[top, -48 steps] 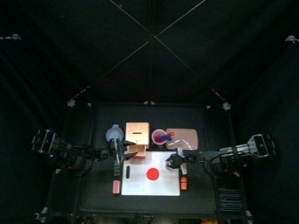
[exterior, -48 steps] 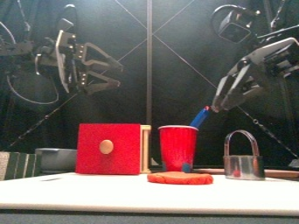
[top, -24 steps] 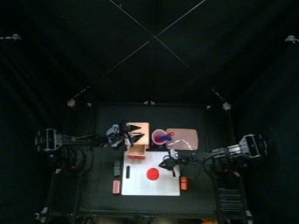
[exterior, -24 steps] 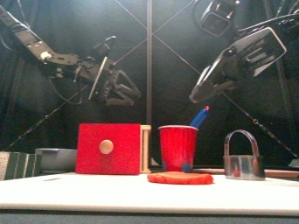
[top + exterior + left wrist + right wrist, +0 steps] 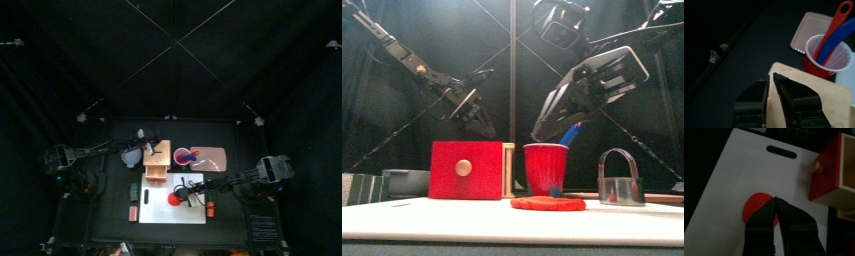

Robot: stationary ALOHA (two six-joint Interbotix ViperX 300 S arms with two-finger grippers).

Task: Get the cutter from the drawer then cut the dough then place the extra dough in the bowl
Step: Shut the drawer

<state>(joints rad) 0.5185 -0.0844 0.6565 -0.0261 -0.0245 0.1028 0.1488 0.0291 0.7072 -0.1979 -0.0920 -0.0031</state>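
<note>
Cutter is out of the drawer; stands upright w/ wire handle up, lower right of front view, right of the dough and apart from it; nothing grips it.

Dough is a whole red disc on the board, lower centre of front view; uncut, so I'd put the job betw. step one and step two: fetch done, cut not begun.

R gripper hangs above the dough in mid-frame of its wrist view; jaws together, empty.

L gripper sits over the box top, centre of its wrist view; jaws all but closed, only a thin slit betw. them, holding nothing; cup w/ knives and tray lie at upper right of that frame.

Drawer front shows drawn out from the box, right side of R wrist view.

Bowl is at lower left of front view, left of the box.

Next, as I judge: R jaws must open, shift over to the cutter's handle, close on it, carry it above the dough's middle and press straight down; handle is thin, so a square grip matters, else the cutter may tip; scrap to the bowl comes after.
</note>
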